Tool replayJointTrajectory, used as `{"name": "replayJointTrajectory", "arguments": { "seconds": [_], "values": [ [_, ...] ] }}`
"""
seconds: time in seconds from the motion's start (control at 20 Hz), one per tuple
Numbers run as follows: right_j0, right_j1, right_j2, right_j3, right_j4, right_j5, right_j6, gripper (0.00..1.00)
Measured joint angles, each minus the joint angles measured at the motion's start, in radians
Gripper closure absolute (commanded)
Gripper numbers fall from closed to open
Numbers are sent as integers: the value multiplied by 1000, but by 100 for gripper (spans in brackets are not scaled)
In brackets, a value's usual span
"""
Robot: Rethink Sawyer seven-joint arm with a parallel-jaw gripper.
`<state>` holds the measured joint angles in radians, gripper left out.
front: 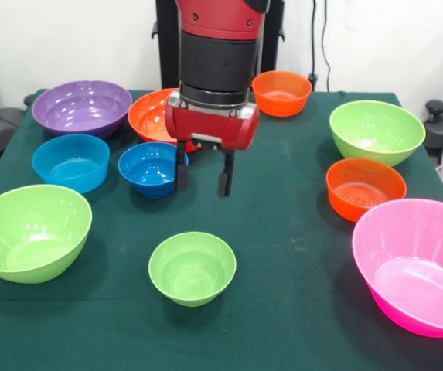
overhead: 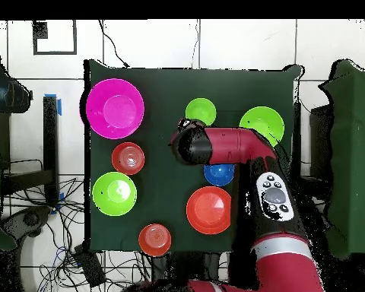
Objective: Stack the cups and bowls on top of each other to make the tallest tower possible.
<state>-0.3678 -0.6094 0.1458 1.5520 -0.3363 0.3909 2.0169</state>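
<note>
The gripper (front: 204,179) hangs open and empty above the green table (front: 291,193), its 2 dark fingers (front: 225,180) apart well in front of the small blue bowl (front: 151,167) and above the back edge of the small green bowl (front: 192,267). All 10 bowls sit apart, unstacked: a purple bowl (front: 82,107), a bigger blue bowl (front: 71,161) and a large green bowl (front: 29,231) on one side, a pink bowl (front: 416,263), an orange bowl (front: 365,188) and another green bowl (front: 376,131) on the other. 2 more orange bowls (front: 281,92) stand at the far edge, one (front: 150,114) partly behind the arm (overhead: 239,146).

front across table (front: 298,232), overhead straight down
</note>
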Motion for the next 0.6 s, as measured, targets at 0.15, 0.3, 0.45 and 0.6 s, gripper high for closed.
{"name": "replayJointTrajectory", "arguments": {
  "seconds": [0.15,0.3,0.45,0.6],
  "values": [
    [-28,-14,17,39,-25,-9,0,0],
    [-62,-27,37,79,-55,-10,0,0],
    [-77,-36,47,100,-71,-10,0,0],
    [-77,-40,48,117,-80,-10,0,0]
  ]
}}
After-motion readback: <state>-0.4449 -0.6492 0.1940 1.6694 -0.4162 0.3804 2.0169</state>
